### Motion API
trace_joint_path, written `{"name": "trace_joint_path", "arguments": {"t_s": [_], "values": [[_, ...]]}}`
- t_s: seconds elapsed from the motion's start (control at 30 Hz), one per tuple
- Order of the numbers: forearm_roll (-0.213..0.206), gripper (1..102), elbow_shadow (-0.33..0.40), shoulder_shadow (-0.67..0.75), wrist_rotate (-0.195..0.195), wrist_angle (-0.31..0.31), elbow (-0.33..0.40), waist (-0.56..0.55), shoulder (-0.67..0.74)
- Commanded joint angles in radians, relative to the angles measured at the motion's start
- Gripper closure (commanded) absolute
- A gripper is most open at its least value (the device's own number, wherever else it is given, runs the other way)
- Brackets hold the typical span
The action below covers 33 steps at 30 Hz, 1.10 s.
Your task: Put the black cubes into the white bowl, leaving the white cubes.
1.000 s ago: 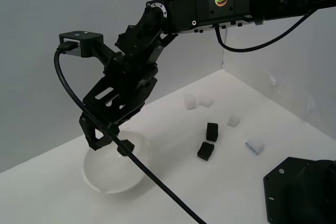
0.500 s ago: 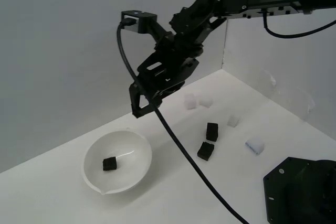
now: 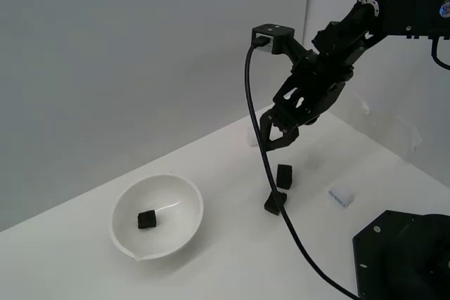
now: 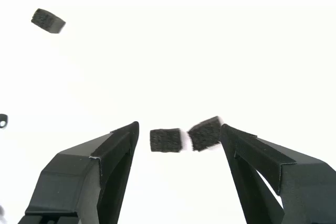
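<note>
One cube (image 3: pixel 146 220) in bowl (image 3: pixel 184 191); two cubes (image 3: pixel 283 175) at exterior view's right.

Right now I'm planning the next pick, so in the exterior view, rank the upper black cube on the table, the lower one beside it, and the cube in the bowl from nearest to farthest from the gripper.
1. Upper black cube, just below the open gripper.
2. Lower black cube, further down, partly behind the cable.
3. Bowl cube, far toward the exterior view's left, inside the white bowl.

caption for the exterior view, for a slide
Open hand hovers above two black cubes, one black cube in the white bowl.
</note>
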Motion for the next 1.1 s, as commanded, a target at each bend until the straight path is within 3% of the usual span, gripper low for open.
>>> {"name": "trace_joint_path", "arguments": {"t_s": [0.0, 0.33, 0.4, 0.47, 0.67, 1.07], "values": [[-0.002, 19, 0.012, 0.035, 0.014, 0.000, 0.018, 0.011, 0.028], [-0.002, 19, 0.061, 0.029, 0.044, -0.002, 0.064, 0.058, 0.026], [-0.002, 14, 0.063, 0.011, 0.044, -0.003, 0.066, 0.058, 0.008], [-0.002, 3, 0.064, -0.014, 0.044, -0.008, 0.067, 0.058, -0.018], [-0.002, 3, 0.064, -0.094, 0.049, -0.035, 0.069, 0.058, -0.098], [-0.002, 3, 0.066, -0.216, 0.103, -0.072, 0.069, 0.058, -0.222]]}}
